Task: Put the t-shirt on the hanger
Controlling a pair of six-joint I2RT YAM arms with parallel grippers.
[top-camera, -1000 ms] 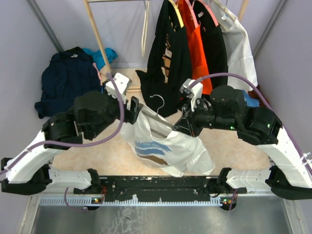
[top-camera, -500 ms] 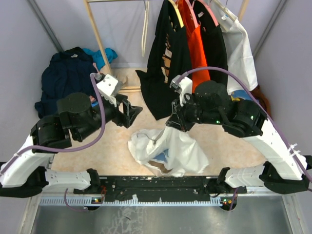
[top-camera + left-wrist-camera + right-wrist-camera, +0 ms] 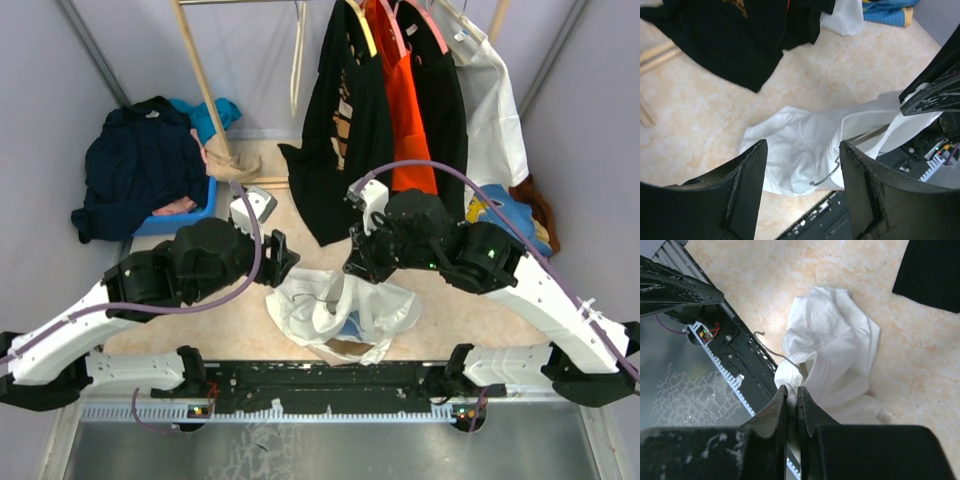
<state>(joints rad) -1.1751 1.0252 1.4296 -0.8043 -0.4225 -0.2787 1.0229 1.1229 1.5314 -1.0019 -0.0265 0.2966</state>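
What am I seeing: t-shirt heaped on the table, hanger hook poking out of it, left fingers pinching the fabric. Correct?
Wrong side. The left fingers stand open over the t-shirt, holding nothing, per the left wrist view; the right fingers pinch the fabric. The heap on the table and hanger hook are right.

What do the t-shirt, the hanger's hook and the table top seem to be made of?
The t-shirt: soft white fabric, probably cotton knit, matte; it lies crumpled in loose folds.
The hook: thin metal wire, silvery; it holds a crisp curve.
The table top: hard, smooth, with a beige marbled pattern; maybe laminate or stone, I cannot tell which.
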